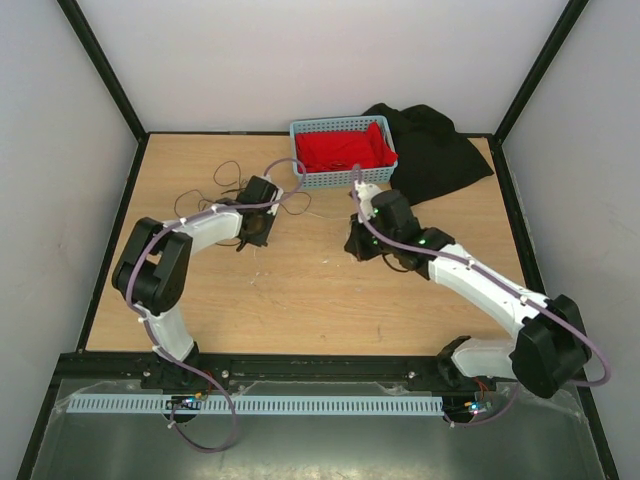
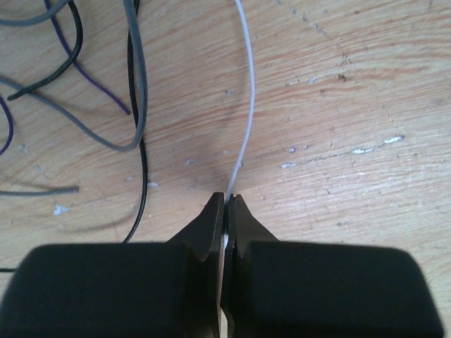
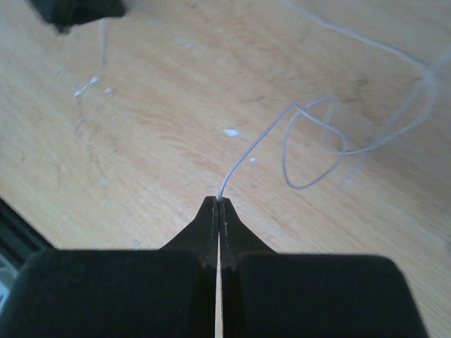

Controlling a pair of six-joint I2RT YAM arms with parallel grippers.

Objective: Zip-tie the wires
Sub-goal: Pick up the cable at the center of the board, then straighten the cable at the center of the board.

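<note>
Both arms are down over the desk (image 1: 300, 310), reaching in toward the middle. The left gripper (image 2: 227, 202) is clenched, jaws pinched together on a thin white strand (image 2: 249, 105) right at the tips. That strand runs away across the wood in a gentle curve, fairly straight, out past the top of the left wrist view. Zip tie or one of the pale wires? Cannot tell from here. Just to its left lie the wires (image 2: 141, 84): a grey one bent in a hairpin, a black one running alongside the strand, a purple one further off. All lie loose on the desk, none in the jaws. From above, that tangle spreads over the back-left of the desk, loops curling just left of the left gripper.

Over to the right gripper (image 3: 217, 203): also clamped tight, grasping a white wire (image 3: 259, 139) at its very tips. This one is limp. It leaves the tips, kinks, curls into a loop and sweeps away to the right. In the top-left corner of the right wrist view the left gripper shows as a dark blur with a pale sliver (image 3: 103, 42) beneath it, too soft to name.

Behind the grippers, at the back edge, sits a blue basket (image 1: 343, 182) holding a red cloth (image 1: 345, 148), with a black cloth (image 1: 440, 150) bunched just beside it on the right.
</note>
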